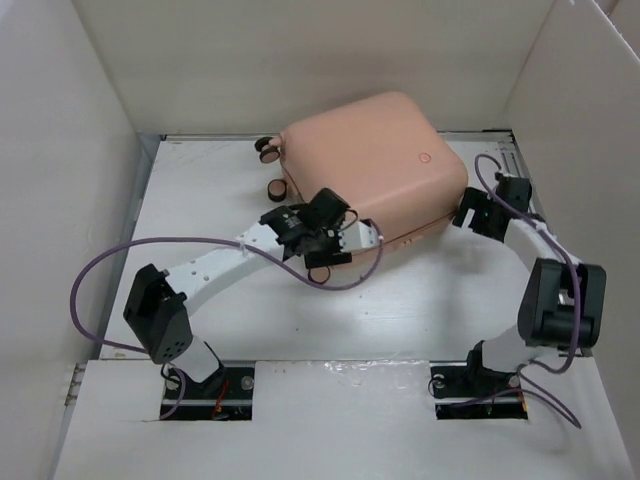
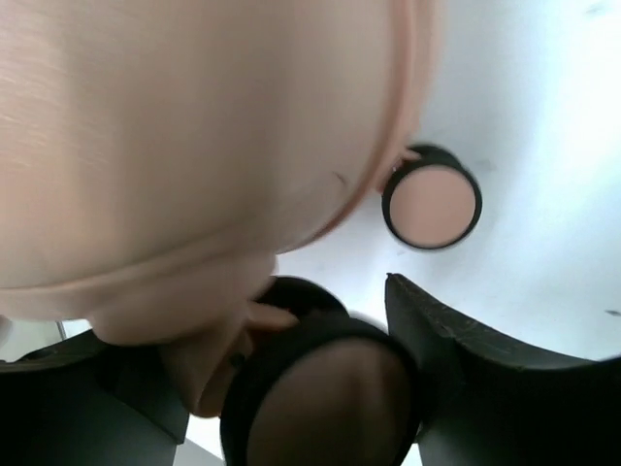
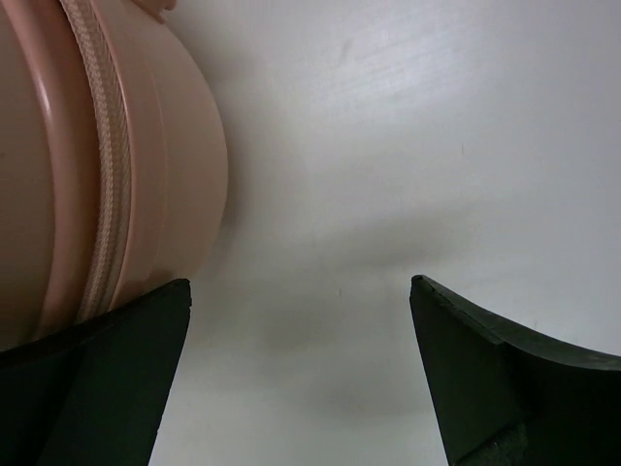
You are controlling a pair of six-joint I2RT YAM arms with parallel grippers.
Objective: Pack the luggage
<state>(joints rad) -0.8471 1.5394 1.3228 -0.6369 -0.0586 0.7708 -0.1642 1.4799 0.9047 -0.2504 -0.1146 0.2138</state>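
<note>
The left arm runs low from its base at the near edge, elbow out to the left, forearm slanting across the white table (image 1: 430,300) to the near-left corner of the large peach-pink hard-shell suitcase with rounded corners (image 1: 375,160). The suitcase lies flat and closed in the far middle of the table, its wheels on its left side. The left gripper (image 1: 300,222) sits right against that corner. Seen from its wrist, a small black wheel with a pink face (image 2: 325,388) fills the gap between the two dark fingers (image 2: 485,379), which stand part-way apart. Whether they actually press on it, I cannot tell. A second wheel (image 2: 432,197) stands further off beside the shell.

The right arm rises from its base, folds at a high elbow and reaches in to the suitcase's near-right corner. The right gripper (image 1: 472,212) is spread wide with nothing between its fingers. One finger (image 3: 107,369) is just beside the zipped seam (image 3: 109,175); touching or not, I can't say.

Purple cables (image 1: 90,275) loop off both arms. White panels (image 1: 60,150) wall in the table. From above, the left fingertips are hidden by their own wrist, and from that wrist the near wheel is blurred up close.
</note>
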